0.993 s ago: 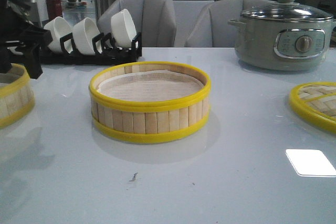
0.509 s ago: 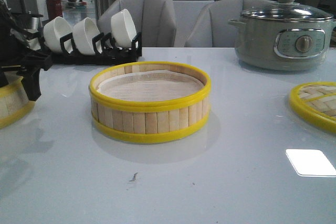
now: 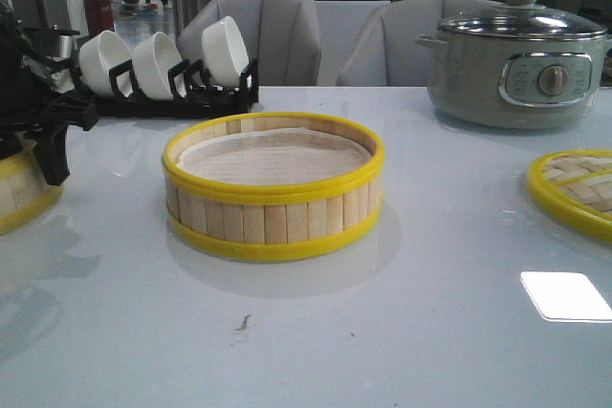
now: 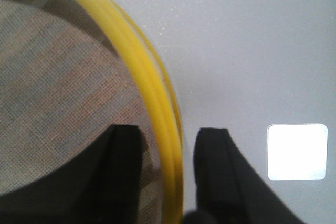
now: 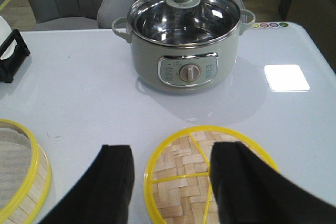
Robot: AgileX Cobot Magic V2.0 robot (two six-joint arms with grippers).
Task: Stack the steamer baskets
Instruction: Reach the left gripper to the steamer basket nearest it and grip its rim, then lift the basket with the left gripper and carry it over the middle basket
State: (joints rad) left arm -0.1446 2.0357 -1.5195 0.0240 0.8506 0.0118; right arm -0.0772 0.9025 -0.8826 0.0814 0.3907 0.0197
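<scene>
Sitting in the middle of the white table (image 3: 430,332) is one steamer basket (image 3: 273,188), round with yellow rims and a white liner inside. Everything else is placed from this basket.

Far to its left, at the table's edge, stands the second steamer basket (image 3: 21,188), only partly in sight. The left gripper (image 4: 168,145) is down over that basket's wall. One black finger (image 4: 123,150) is inside, over the white liner, and the other is outside, with the yellow rim (image 4: 157,114) between them. The fingers are apart with small gaps on both sides of the rim, so they are not squeezing it.

Far to the right of the middle basket lies the woven lid (image 5: 202,174), flat on the table with its yellow rim. The right gripper (image 5: 170,182) hangs above the lid with its fingers spread wide, touching nothing.

Behind the middle basket, to the left, white bowls (image 3: 158,59) stand in a black rack (image 3: 172,97). Behind it, to the right, sits a grey-green electric pot (image 3: 516,69) with a glass lid (image 5: 184,17).
</scene>
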